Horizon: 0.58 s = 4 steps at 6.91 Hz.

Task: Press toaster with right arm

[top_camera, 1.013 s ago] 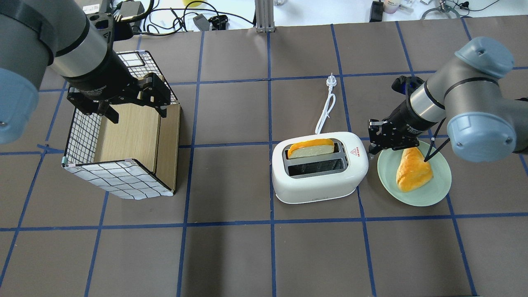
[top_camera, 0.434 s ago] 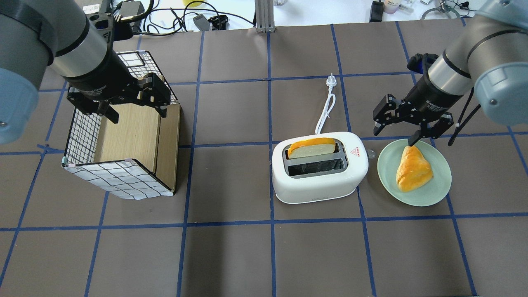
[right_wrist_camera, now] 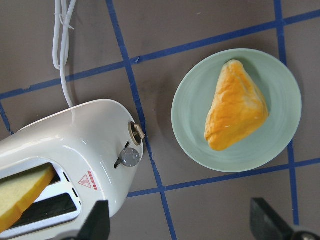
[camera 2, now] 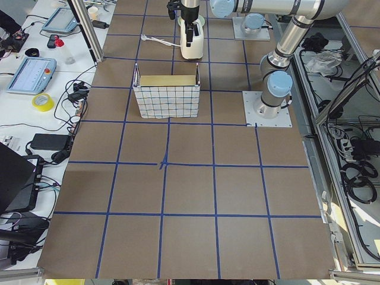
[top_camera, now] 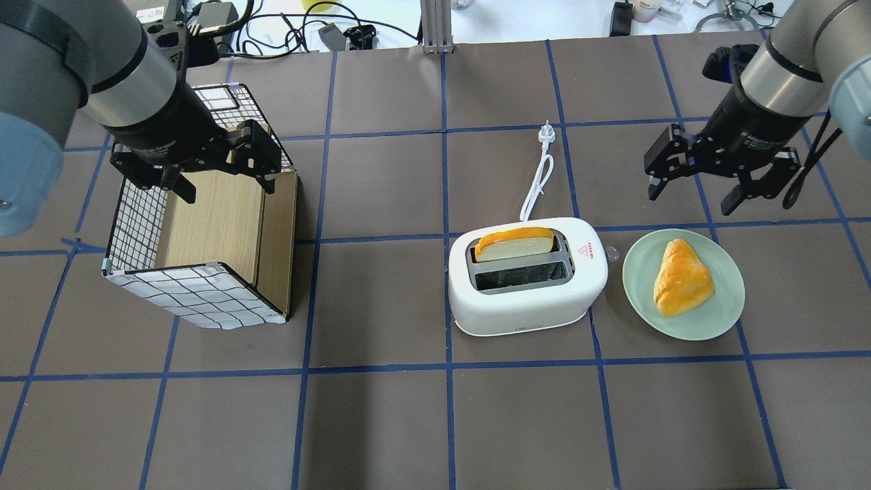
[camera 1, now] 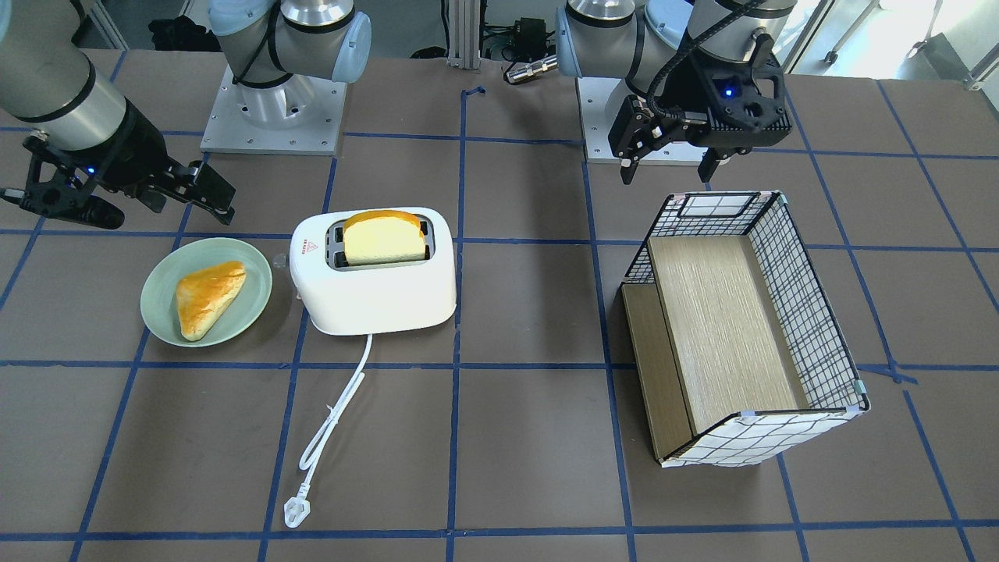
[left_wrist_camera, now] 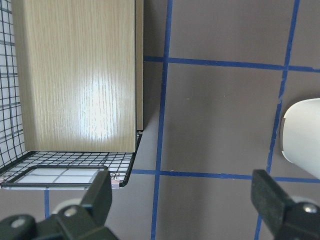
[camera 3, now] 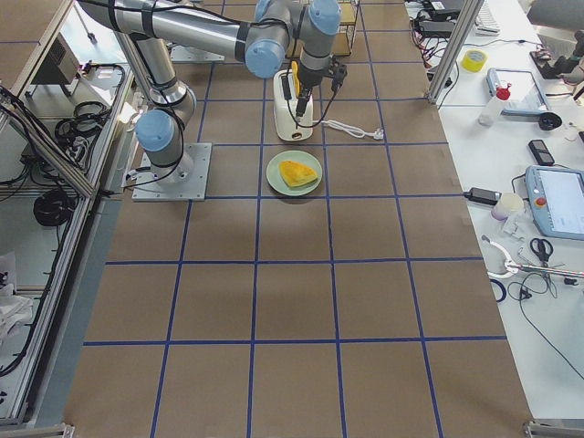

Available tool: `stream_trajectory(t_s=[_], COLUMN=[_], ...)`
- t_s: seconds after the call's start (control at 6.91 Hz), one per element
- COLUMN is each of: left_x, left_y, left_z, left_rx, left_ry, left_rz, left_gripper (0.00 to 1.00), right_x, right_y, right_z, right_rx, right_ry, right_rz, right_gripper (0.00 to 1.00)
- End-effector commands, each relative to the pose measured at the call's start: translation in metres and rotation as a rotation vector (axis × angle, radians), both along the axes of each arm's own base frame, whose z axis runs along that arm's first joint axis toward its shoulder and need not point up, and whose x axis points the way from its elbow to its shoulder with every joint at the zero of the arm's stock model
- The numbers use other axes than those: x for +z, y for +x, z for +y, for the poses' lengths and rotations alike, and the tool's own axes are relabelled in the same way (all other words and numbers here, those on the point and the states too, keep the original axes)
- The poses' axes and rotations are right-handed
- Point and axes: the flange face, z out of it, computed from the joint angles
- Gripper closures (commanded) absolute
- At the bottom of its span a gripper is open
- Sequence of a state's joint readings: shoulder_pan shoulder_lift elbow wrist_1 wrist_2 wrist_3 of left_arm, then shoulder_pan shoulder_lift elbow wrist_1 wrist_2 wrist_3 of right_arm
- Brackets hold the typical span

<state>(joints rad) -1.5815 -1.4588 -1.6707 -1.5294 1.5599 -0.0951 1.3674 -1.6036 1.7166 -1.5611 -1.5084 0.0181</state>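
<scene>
The white toaster [top_camera: 527, 299] stands at the table's middle right, with a bread slice [top_camera: 512, 243] sticking up from its far slot. Its lever knob [right_wrist_camera: 130, 157] shows on its end in the right wrist view, high in its slot. Its white cord [top_camera: 537, 177] runs away from me to a plug [top_camera: 546, 133]. My right gripper [top_camera: 694, 197] is open and empty; it hangs above the table beyond the plate, apart from the toaster [camera 1: 375, 297]. My left gripper [top_camera: 228, 192] is open and empty above the grid-patterned box [top_camera: 204, 224].
A pale green plate [top_camera: 708, 323] with a golden pastry [top_camera: 680, 279] lies right of the toaster, close to its lever end. The wire-and-wood box [camera 1: 734, 328] lies open on its side at the left. Blue tape lines cross the brown table.
My right gripper has risen from the toaster's lever end and moved back and to the right, past the plate. The left arm, toaster, bread and pastry have not moved.
</scene>
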Motion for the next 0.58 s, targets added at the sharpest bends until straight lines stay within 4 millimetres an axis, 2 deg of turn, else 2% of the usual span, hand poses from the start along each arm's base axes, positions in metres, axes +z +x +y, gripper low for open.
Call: stream_trajectory(t_s=[0.0, 0.14, 0.43], left_x=[-0.001, 0.0, 0.0], left_y=[0.0, 0.0, 0.0], left_z=[0.0, 0.0, 0.0], left_rx=[0.0, 0.0, 0.0], left_ry=[0.001, 0.0, 0.0], left_rz=[0.0, 0.0, 0.001], left_gripper=[0.0, 0.0, 0.0], right_x=[0.045, 0.052, 0.054], right_y=[0.018, 0.038, 0.066], right_z=[-0.001, -0.001, 0.004], right_rx=[0.057, 0.099, 0.137], right_ry=[-0.075, -0.097, -0.108], right_rz=[0.089, 0.095, 0.093], right_gripper=[0.0, 0.0, 0.0])
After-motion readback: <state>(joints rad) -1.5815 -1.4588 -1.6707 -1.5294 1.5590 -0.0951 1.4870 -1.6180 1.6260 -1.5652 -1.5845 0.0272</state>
